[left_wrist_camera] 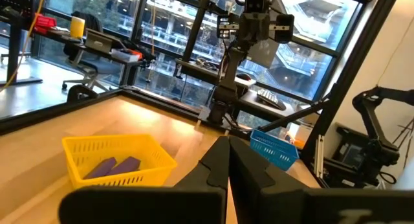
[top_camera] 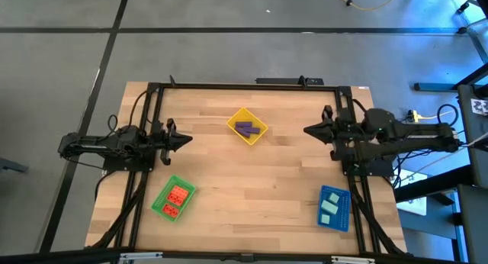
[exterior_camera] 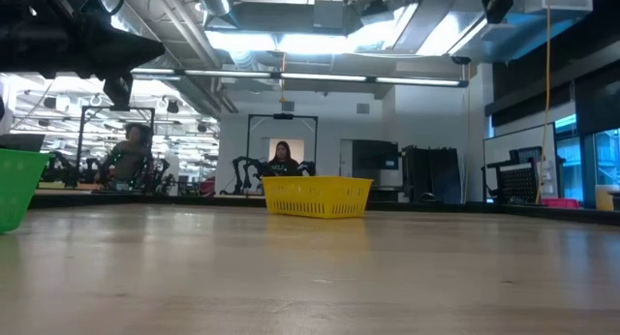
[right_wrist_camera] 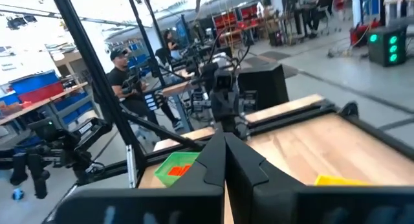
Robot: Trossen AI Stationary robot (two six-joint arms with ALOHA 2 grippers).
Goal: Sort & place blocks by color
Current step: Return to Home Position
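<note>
High view: the purple blocks [top_camera: 245, 129] lie in the yellow tray [top_camera: 257, 117], the orange blocks [top_camera: 176, 197] in the green tray [top_camera: 158, 206], the mint blocks [top_camera: 330, 206] in the blue tray [top_camera: 335, 225]. They look tiny, light, hard and smooth, so I would pinch one across its thin sides. The left gripper [top_camera: 188, 140] and right gripper [top_camera: 307, 130] hang over the sides of the table [top_camera: 252, 180], away from the trays, fingers pressed together, holding nothing.
</note>
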